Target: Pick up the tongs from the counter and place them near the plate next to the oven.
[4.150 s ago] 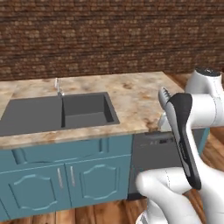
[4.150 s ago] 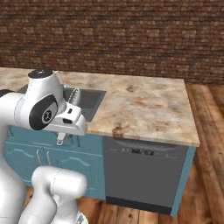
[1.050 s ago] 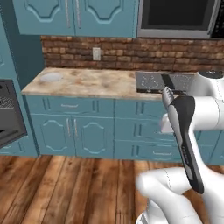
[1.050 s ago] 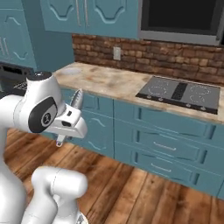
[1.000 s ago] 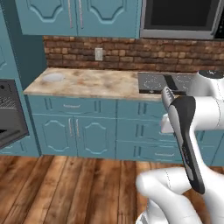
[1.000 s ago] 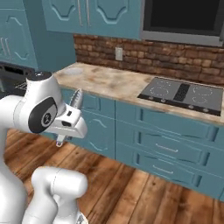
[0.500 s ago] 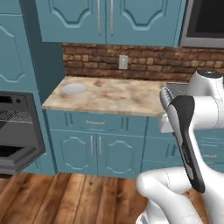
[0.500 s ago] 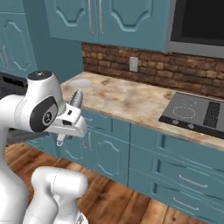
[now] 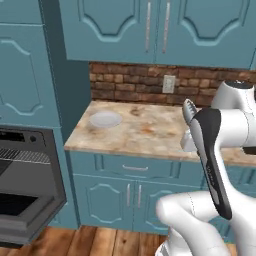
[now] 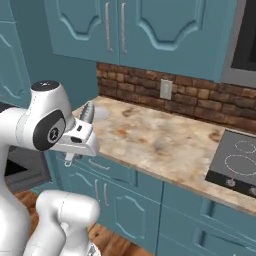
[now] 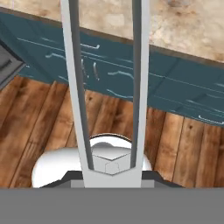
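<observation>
My gripper [image 10: 79, 136] is shut on the tongs [image 11: 72, 87], held up in the air in front of the counter [image 9: 150, 131]. In the hand view the two silver arms of the tongs run from the bottom edge to the top. Their tips [image 9: 189, 107] stick up beside my arm, also seen as the tongs [image 10: 86, 114] in the right base view. The pale round plate [image 9: 105, 119] lies on the counter's left end, well to the left of the tongs. The black oven [image 9: 25, 175] stands left of that counter end, its door hanging open.
Teal wall cabinets [image 9: 160, 30] hang above the counter, and a brick backsplash with a socket [image 9: 168, 85] runs behind it. A black cooktop [image 10: 235, 162] sits to the right. Teal base cabinets [image 9: 125, 195] and a wood floor [image 11: 52, 113] lie below.
The whole picture has shifted as the base moved: counter and plate are closer and further right, and the oven shows larger at left. The tongs stay gripped as before.
</observation>
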Controlling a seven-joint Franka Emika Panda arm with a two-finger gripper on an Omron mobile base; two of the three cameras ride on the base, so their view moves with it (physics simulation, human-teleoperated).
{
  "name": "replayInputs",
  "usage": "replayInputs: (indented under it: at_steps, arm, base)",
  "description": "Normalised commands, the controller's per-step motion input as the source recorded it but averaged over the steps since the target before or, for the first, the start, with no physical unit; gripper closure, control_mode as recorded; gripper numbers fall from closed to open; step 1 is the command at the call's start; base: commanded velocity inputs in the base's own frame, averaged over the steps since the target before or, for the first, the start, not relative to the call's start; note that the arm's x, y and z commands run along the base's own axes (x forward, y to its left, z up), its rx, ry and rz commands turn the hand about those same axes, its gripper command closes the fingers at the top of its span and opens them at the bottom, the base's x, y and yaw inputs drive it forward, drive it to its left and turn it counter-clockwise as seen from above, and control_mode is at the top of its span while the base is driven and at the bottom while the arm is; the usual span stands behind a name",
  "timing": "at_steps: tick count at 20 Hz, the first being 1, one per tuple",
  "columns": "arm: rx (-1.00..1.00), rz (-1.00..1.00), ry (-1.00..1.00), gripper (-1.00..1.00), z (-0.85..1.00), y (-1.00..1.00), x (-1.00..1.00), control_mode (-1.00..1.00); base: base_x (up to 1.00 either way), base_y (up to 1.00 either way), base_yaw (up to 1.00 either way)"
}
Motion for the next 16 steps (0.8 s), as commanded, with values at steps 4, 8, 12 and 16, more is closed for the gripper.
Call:
replayInputs:
  at_steps: [4,8,12,16]
  arm:
    - [0.00,0.00,0.00,1.00,0.00,0.00,0.00,1.00]
    - [0.00,0.00,0.00,1.00,0.00,0.00,0.00,1.00]
    - [0.00,0.00,0.00,1.00,0.00,0.00,0.00,1.00]
    - [0.00,0.00,0.00,1.00,0.00,0.00,0.00,1.00]
  base:
    - [0.87,0.39,0.00]
    - [0.55,0.46,0.00]
    - [0.19,0.59,0.00]
    - [0.14,0.37,-0.04]
